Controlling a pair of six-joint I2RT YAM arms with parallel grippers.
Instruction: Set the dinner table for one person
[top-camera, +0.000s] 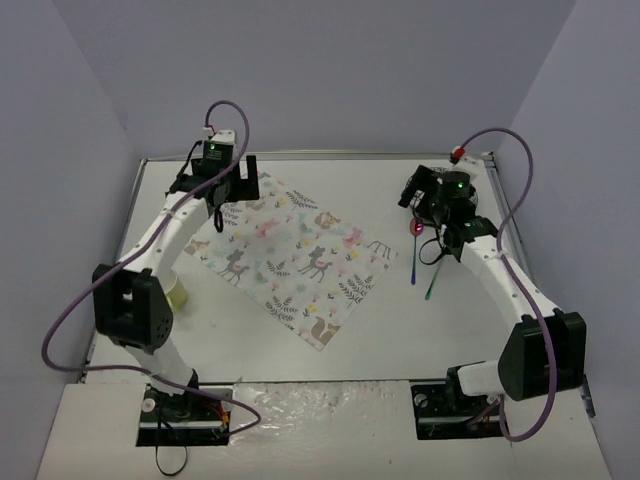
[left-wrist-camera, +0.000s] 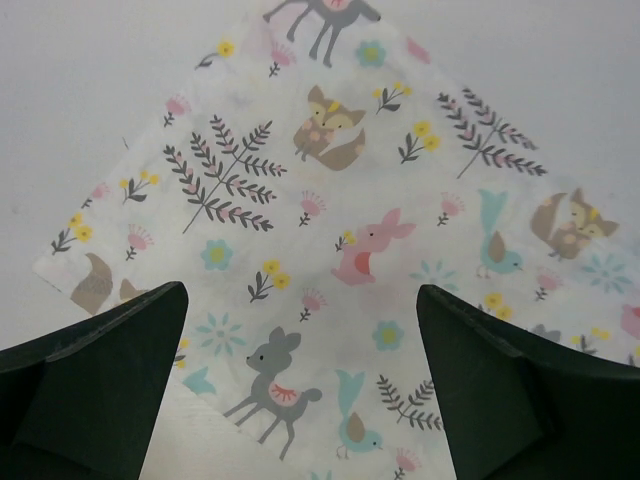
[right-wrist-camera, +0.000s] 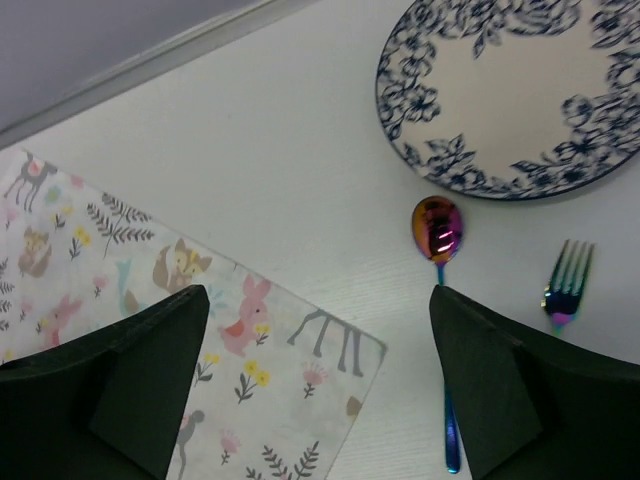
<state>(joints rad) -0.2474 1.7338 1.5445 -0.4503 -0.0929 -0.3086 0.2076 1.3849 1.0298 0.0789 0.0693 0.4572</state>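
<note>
Both grippers sit closest in your wrist views. Your left gripper (left-wrist-camera: 300, 295) has its two fingers spread wide above the one printed cloth (left-wrist-camera: 330, 180), gripping nothing; your right gripper (right-wrist-camera: 318, 295) is likewise spread and empty. You have one dinner table (top-camera: 400, 330) under everything: the cloth flat left of centre, one blue-patterned plate (right-wrist-camera: 510, 90) far right, one spoon (right-wrist-camera: 437, 228) and one fork (right-wrist-camera: 567, 290) just beside it.

Top cam sits high at the near edge, seeing the whole dinner table (top-camera: 420, 330). Both wrist cams look down from close up; all three share the printed cloth (top-camera: 290, 255).
</note>
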